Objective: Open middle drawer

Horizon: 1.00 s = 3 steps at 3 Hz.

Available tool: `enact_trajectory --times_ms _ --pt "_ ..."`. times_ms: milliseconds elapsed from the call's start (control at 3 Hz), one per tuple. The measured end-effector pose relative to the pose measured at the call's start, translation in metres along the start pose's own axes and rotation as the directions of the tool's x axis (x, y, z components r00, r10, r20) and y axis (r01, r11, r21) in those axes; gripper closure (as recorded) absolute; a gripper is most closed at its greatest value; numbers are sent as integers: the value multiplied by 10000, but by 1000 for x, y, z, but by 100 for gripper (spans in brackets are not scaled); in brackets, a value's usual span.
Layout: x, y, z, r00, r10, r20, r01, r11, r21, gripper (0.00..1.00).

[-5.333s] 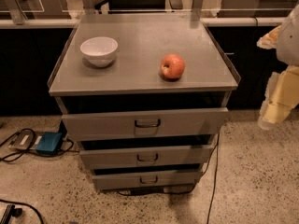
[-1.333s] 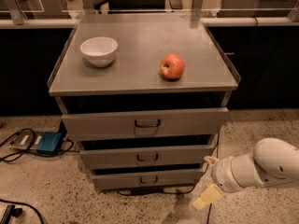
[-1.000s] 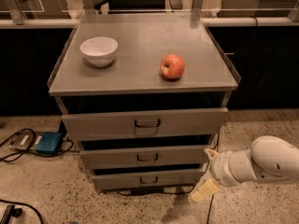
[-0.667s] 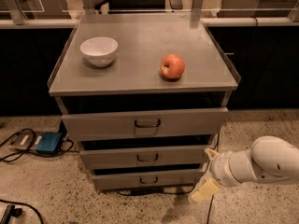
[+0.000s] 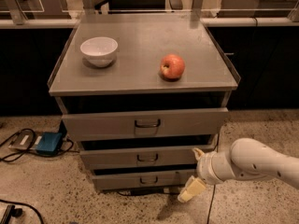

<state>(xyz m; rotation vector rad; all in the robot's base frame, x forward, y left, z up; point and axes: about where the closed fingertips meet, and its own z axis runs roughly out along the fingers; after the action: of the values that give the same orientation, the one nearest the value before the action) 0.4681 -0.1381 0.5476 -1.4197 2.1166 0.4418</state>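
Note:
The middle drawer [image 5: 112, 158] is the grey metal front with a small dark loop handle [image 5: 147, 157] at its centre, between the wider top drawer [image 5: 103, 124] and the narrower bottom drawer [image 5: 117, 180]. All three fronts stand slightly staggered, and the middle one is pushed in. My gripper [image 5: 194, 171] is at the right end of the middle and bottom drawers, low near the floor. It is open and empty: one cream fingertip [image 5: 198, 152] is by the middle drawer's right end and the other [image 5: 190, 191] hangs below the bottom drawer's corner.
A white bowl [image 5: 99, 50] and a red apple [image 5: 172, 66] sit on the cabinet top [image 5: 140, 36]. A blue box [image 5: 48, 143] and cables [image 5: 14, 148] lie on the speckled floor at the left. Dark counters stand behind the cabinet.
My arm came down from the upper right to the cabinet's lower right, then edged slightly left and up toward the drawer ends. The drawers, bowl and apple have not moved.

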Motion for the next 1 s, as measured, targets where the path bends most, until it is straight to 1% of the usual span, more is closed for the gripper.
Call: enact_trajectory --times_ms 333,667,1000 --pt "3 -4 31 9997 -224 -92 222 9996 -167 0" --pt "7 -13 59 9987 -495 -147 493 9987 -93 0" --pt "10 -30 81 9971 -765 -22 766 9968 237 0"
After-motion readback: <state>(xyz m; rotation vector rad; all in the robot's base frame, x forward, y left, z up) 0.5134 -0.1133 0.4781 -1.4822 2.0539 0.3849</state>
